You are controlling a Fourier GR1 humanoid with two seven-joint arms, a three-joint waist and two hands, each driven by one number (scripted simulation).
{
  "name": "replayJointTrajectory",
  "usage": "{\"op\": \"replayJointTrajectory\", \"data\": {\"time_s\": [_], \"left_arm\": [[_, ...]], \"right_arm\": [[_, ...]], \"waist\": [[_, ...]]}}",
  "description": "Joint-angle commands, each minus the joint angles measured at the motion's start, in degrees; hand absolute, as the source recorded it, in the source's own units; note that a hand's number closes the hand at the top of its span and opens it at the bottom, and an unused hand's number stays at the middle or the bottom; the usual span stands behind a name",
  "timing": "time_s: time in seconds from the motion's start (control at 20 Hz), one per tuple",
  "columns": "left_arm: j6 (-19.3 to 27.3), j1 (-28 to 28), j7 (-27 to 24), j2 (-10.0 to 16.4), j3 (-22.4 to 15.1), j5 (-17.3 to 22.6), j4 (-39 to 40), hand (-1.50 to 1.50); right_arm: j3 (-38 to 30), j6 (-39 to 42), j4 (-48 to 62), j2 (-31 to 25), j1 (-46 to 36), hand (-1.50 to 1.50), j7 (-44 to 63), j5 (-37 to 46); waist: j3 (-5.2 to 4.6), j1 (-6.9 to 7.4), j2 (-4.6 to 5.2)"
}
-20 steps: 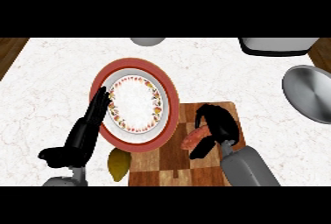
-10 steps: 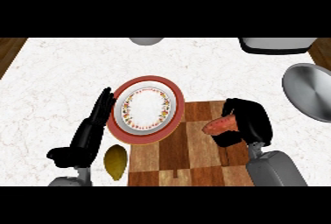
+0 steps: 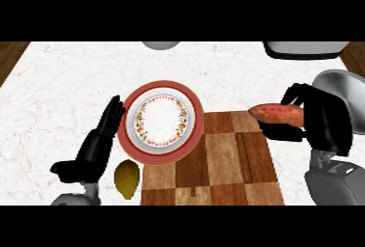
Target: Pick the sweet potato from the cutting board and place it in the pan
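Kitchen: marble counter (image 3: 71,77), cutting board (image 3: 214,164), pan (image 3: 342,91).

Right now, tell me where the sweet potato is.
In the head view the sweet potato is at the right, held in the right robot hand, by the cutting board's far right corner and just left of the pan.

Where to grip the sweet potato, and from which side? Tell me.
Across its thicker right half, coming from the right, as the right hand grips it now. The sweet potato lies lengthwise left to right by the cutting board's far right corner, its tapered left end free.
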Motion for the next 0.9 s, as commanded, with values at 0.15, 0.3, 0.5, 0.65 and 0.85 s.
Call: {"op": "replayJointTrajectory", "data": {"time_s": [0.15,0.3,0.5,0.65,0.85], "left_arm": [[0.1,2.7,0.4,-0.7,-0.7,0.0,-2.9,0.0],[-1.5,3.7,0.3,0.1,-1.1,0.3,-3.9,0.0],[1.3,-1.2,1.4,-2.8,-1.2,-1.4,0.2,0.0],[-2.6,-1.1,1.9,0.8,0.8,1.0,-2.0,0.0],[-1.7,-2.0,1.4,-0.2,0.8,0.4,-1.0,0.0]], "right_arm": [[-11.9,-0.9,-1.4,-0.2,-2.1,1.5,1.6,-8.3],[-17.9,-7.6,5.1,-1.8,1.2,1.5,-6.6,-12.4],[-22.0,-12.3,18.1,-4.0,-4.6,1.5,-11.3,-12.2],[-27.0,-17.7,27.7,-7.7,-5.6,1.5,-20.2,-14.5],[-28.9,-24.7,37.9,-12.2,-8.4,1.5,-26.7,-10.7]], "waist": [[0.03,0.41,0.09],[0.08,0.42,0.16],[0.06,0.65,0.31],[0.12,1.14,0.43],[0.14,1.54,0.68]]}}
